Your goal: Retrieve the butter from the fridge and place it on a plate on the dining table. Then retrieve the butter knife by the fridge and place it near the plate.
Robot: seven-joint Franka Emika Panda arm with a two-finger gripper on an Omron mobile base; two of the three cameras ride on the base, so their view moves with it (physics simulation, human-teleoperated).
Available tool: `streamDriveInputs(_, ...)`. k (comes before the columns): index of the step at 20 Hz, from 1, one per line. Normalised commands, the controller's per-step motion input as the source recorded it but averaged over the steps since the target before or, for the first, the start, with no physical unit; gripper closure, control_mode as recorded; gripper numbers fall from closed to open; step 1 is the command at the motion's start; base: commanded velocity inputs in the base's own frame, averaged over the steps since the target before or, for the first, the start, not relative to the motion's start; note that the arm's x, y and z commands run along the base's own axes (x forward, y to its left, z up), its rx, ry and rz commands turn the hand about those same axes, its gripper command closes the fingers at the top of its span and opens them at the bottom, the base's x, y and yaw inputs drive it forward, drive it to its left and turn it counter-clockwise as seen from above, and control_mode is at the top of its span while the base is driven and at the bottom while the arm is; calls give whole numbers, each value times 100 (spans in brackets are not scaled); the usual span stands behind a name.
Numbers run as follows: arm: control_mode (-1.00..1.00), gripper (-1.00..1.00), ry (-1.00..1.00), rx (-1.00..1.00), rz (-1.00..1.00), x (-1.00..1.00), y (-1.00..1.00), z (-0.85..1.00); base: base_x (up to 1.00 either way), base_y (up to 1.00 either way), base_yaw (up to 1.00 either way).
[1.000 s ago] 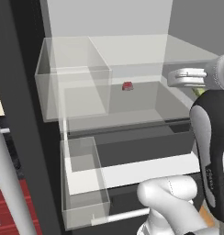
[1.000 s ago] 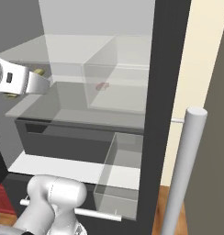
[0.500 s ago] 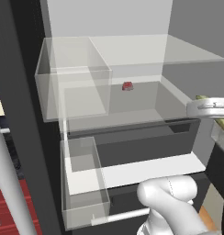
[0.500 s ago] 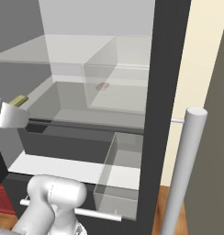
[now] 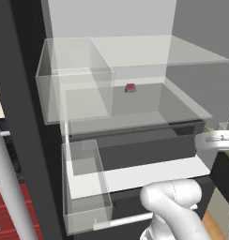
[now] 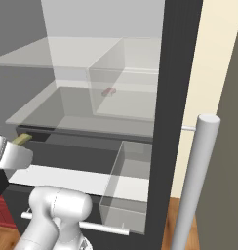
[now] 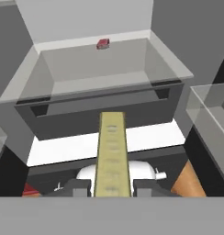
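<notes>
The claw (image 7: 112,188) is clamped on the butter (image 7: 112,153), whose pale stick juts forward from between the two fingertips. Claw and butter are outside the open fridge (image 5: 27,117), in front of its glass shelves, well apart from the tiny red item (image 7: 103,43) at the back.

A cream wall (image 6: 216,63) stands at the right edge, a strip of wooden floor (image 6: 162,229) lies below, and a red cabinet (image 5: 29,211) sits at the lower left.
</notes>
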Motion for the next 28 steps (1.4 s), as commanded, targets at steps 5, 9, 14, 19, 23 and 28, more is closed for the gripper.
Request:
streamDriveInputs(5,-100,100,8,0,0,2,-3,-52,0,0,0)
streamDriveInputs(9,-100,100,1,0,0,9,0,-44,0,0,0)
streamDriveInputs(14,-100,100,6,0,0,5,0,-14,0,0,0)
streamDriveInputs(19,-100,100,10,0,0,2,0,0,0,0,0)
streamDriveInputs(23,-100,100,0,0,0,0,0,0,0,0,0)
streamDriveInputs(28,-100,100,0,0,0,0,0,0,0,0,0)
